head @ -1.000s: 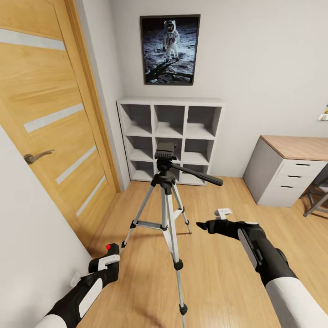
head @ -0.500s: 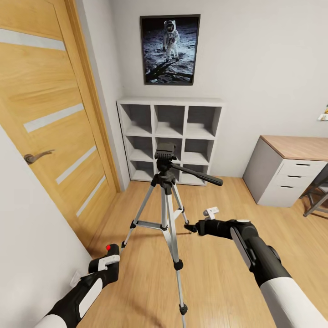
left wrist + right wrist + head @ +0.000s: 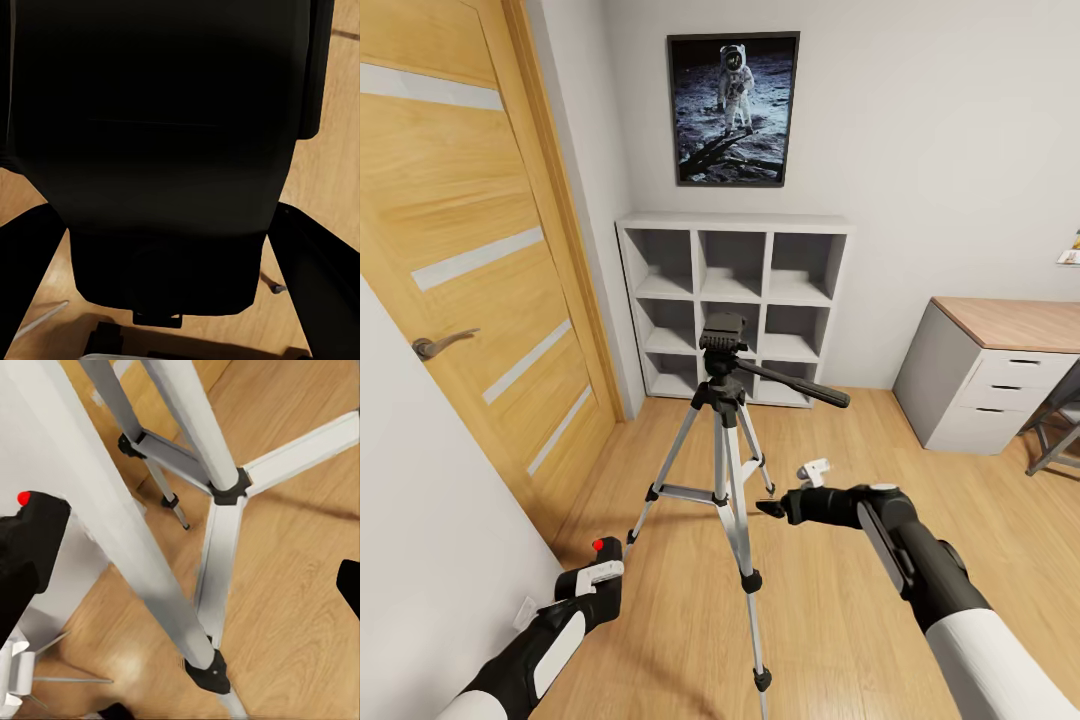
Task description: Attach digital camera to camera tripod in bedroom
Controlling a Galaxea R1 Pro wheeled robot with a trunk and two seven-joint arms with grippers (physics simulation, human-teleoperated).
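Head view: bright, even, diffuse light, no glare. Wide-angle bend at the edges: door (image 3: 470,250) frame leans. Soft faint shadows under the tripod (image 3: 725,470) on the floor (image 3: 840,620). All sharp, clean render. Left wrist view: mostly dark, a black body (image 3: 161,150) up close, underlit, no detail. Right wrist view: bright, near tripod leg slightly soft.

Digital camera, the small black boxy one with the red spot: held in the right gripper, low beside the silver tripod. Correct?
Wrong arm. The head view shows the black digital camera in the left gripper, low beside the silver-legged tripod.
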